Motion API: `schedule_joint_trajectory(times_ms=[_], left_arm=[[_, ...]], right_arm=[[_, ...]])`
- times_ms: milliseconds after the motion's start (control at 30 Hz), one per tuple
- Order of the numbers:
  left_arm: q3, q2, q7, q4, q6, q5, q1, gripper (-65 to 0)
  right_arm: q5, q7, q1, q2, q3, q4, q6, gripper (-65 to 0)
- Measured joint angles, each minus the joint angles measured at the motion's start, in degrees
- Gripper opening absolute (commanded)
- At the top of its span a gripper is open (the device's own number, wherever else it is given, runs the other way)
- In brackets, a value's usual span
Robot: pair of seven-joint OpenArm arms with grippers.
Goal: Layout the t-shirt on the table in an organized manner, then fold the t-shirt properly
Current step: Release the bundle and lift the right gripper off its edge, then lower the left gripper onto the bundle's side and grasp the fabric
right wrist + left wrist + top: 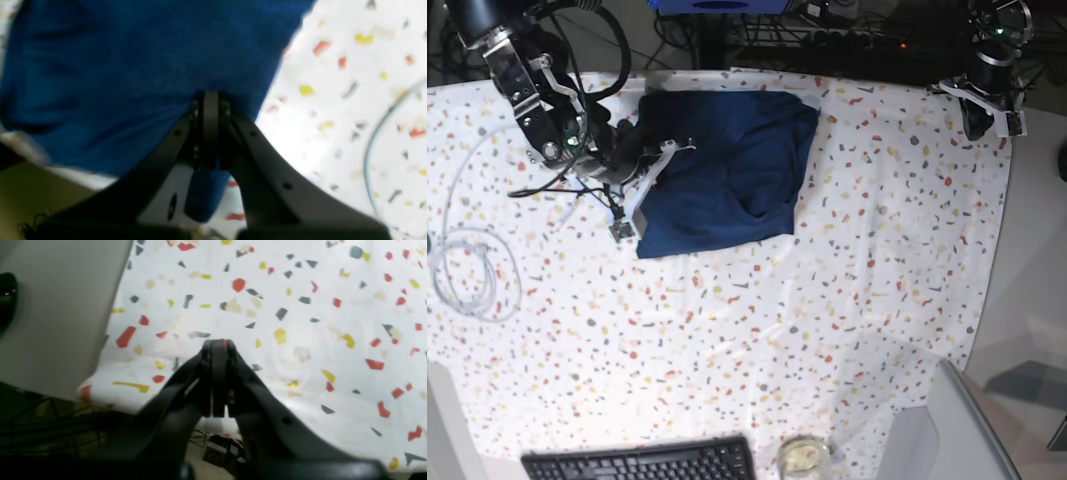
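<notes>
The dark navy t-shirt (727,170) lies bunched in a rough rectangle on the speckled table (827,300), toward the far left. My right gripper (210,97) is at the shirt's left edge (667,152), shut on a fold of the blue fabric (133,66), and a tuck of cloth hangs between the jaws. My left gripper (218,344) is shut with nothing in it, hovering over the table (300,306) at its far right corner, well away from the shirt. The left arm (989,95) shows there in the base view.
A coiled white cable (467,270) lies at the table's left side, and a strand of cable (370,150) runs left of my right gripper. A black keyboard (637,462) and a glass (802,457) sit at the near edge. A plain grey surface (1037,250) borders the right side.
</notes>
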Motion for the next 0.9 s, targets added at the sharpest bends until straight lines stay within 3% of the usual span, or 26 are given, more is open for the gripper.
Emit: schedule_joint_trajectory(times_ms=[167,433,567,667,733,800,900], left_arm=[[0.04,0.13,0.04,0.0,-0.04,0.02,0.13,-65.0],[0.02,0.07,0.02,-0.02,0.07,0.02,0.13,-65.0],[0.02,0.07,0.02,0.0,0.07,0.02,0.13,-65.0],[3.17,-0.28,0.04,0.59,0.76,0.04,0.7,-65.0],[6.69,-0.24,0.26,2.56,-1.79,-3.06,1.95,-65.0],[11.1,0.09,0.72,5.38,-6.45,-10.16,3.65,-65.0],[14.51,0.37,5.86,10.49,-10.88,-21.86,5.27,-65.0]], right_arm=[[-0.79,1.9,-2.6,0.63,0.57,-1.73,-0.24,-64.4],[-0.31,0.94,-4.33,0.33,0.02,10.01,-0.2,-64.4],[-0.46,-3.37,-3.04,-0.11,-0.24,10.69,-0.22,-64.4],[-0.46,-3.32,-1.4,-0.17,-0.09,10.91,-0.22,-64.4],[-0.5,-3.23,-1.86,-0.15,0.52,11.93,-0.26,-64.4],[-0.37,-3.28,-2.32,-0.15,0.5,12.07,-0.26,-64.4],[-0.35,-3.56,-2.58,0.33,0.52,12.11,-0.26,-64.4]])
